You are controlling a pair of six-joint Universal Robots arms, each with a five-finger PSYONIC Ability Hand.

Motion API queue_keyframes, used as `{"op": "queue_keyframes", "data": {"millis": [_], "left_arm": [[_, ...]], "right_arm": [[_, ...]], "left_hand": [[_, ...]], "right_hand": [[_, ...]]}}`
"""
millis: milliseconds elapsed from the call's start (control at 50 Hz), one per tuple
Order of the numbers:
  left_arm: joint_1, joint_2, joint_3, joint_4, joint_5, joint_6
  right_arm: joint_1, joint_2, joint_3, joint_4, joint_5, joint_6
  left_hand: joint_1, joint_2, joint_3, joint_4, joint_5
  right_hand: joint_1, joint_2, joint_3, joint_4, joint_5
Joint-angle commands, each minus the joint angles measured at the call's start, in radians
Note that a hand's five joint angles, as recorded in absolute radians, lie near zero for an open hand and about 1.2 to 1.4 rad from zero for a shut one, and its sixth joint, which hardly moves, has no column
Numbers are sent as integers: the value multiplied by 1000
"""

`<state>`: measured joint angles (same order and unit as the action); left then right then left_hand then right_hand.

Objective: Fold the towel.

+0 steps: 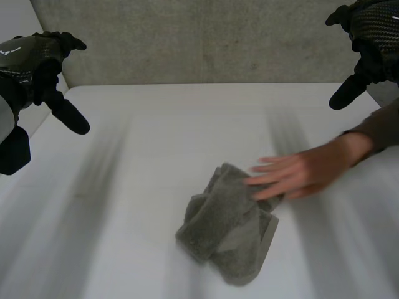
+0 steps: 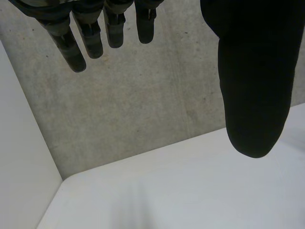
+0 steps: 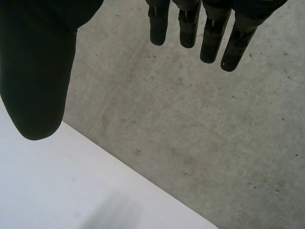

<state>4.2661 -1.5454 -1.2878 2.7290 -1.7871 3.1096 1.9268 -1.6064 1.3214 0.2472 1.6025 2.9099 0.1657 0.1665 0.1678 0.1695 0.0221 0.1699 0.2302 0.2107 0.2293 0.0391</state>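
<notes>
Over the white worktop (image 1: 124, 187), my left hand (image 1: 34, 59) hangs raised, fingers (image 2: 114, 33) straight and empty, well apart from the grey towel (image 1: 224, 227) crumpled mid-worktop, a person's hand (image 1: 302, 174) touching its edge; my right hand (image 1: 371, 37) hovers equally released. The towel looks soft, light and limp, best pinched at corners, which the bunching hides from me.

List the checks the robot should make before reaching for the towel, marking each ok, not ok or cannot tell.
1. Left hand open and empty: ok.
2. Right hand open and empty: ok.
3. Person's hand clear of the towel: not ok, its fingers touch it.
4. Towel spread flat: not ok, it is crumpled.
5. Towel corners in sight: cannot tell.
6. Table around the towel bare: ok.
</notes>
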Motion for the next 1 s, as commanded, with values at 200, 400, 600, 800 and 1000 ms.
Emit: {"op": "queue_keyframes", "data": {"millis": [200,400,600,800,1000], "left_arm": [[-83,-96,-44,44,89,-8],[-213,-286,-54,40,155,-52],[-262,-459,-91,46,167,-172],[-302,-576,-21,49,199,-181],[-262,-562,286,72,-18,-181]], "right_arm": [[27,112,-17,73,-133,-9],[20,289,-14,188,-176,140],[12,474,127,176,-387,302],[26,534,71,9,-285,316],[84,432,-105,-320,-150,140]], "left_hand": [[71,70,69,68,40],[68,68,66,65,37],[346,345,344,342,315],[1228,1227,1226,1224,1197],[1231,1230,1228,1227,1200]], "right_hand": [[5,-56,-36,-55,-39],[5,-56,-36,-55,-39],[5,-56,-36,-55,-39],[1226,1166,1186,1167,1183],[1226,1166,1186,1167,1183]]}}
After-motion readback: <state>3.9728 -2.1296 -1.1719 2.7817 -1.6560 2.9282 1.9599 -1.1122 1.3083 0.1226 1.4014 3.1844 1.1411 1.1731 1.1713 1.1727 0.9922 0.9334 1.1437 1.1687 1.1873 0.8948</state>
